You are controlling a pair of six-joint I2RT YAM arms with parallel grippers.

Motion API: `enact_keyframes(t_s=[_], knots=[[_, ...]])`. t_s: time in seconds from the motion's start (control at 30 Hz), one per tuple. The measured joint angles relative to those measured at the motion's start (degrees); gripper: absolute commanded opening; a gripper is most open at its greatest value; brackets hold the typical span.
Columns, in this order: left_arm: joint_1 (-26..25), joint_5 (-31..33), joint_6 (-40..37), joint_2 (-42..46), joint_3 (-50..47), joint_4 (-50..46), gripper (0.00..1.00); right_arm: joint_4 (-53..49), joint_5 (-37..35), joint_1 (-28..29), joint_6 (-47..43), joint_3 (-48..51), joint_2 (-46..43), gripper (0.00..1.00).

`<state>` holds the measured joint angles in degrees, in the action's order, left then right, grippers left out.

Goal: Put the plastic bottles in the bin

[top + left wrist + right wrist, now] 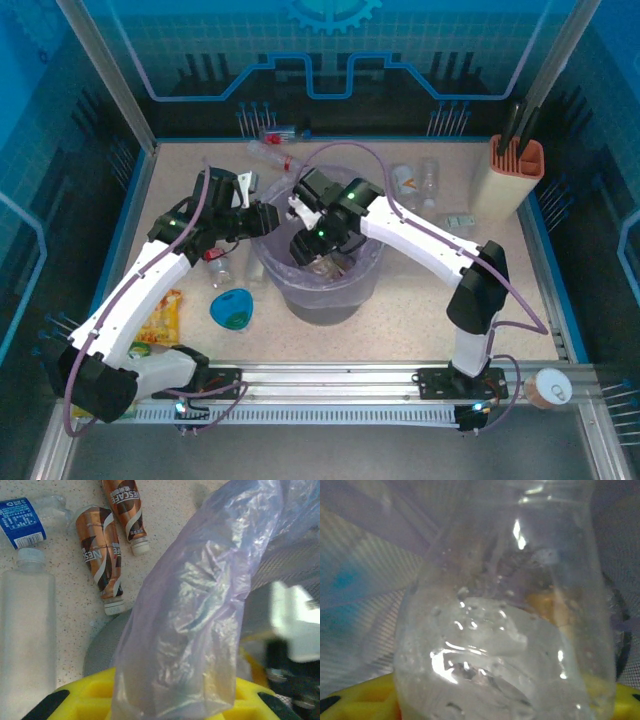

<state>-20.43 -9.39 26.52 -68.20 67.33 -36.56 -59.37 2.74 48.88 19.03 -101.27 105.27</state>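
Over the bin [318, 308], my right end effector [315, 243] hangs inside with a clear bottle [510, 630] between its fingers.
I can't tell if that grip is closed; left end effector [262, 216], at the rim's 10 o'clock, is narrow, pinching the lilac liner [200, 605]. Spare bottles [415, 182] lie on the worktop [420, 290] at 1 o'clock.
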Motion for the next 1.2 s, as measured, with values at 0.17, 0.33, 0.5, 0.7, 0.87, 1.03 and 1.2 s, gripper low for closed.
enact_keyframes(t_s=[0.17,0.33,0.5,0.7,0.87,1.03,1.2], knots=[[0.0,0.04,-0.02,0.0,0.0,0.0,0.28,1.9,-2.32,-0.02,0.28,2.08,0.02,0.96],[0.0,0.13,-0.04,0.0,0.0,0.02,0.28,1.36,-3.45,0.04,-0.35,0.5,-0.02,1.0],[0.0,0.15,-0.07,0.0,0.0,0.0,0.28,-0.17,-4.07,0.2,-1.92,-3.61,-0.48,1.0],[0.0,0.17,-0.11,0.0,0.0,0.0,0.27,-2.58,-4.13,0.2,-4.2,-11.34,-3.26,1.0],[-0.02,0.2,-0.57,0.0,0.02,0.0,0.27,-3.58,-4.52,-1.18,-4.74,-18.8,-6.54,1.0],[-0.02,0.2,-0.98,0.0,0.04,0.0,0.27,-3.15,-8.83,-8.68,-3.78,-18.14,-13.42,1.0],[-0.02,0.2,-0.98,0.0,0.07,-0.02,0.27,-3.08,-14.08,-21.66,0.31,-13.49,-18.71,1.0]])
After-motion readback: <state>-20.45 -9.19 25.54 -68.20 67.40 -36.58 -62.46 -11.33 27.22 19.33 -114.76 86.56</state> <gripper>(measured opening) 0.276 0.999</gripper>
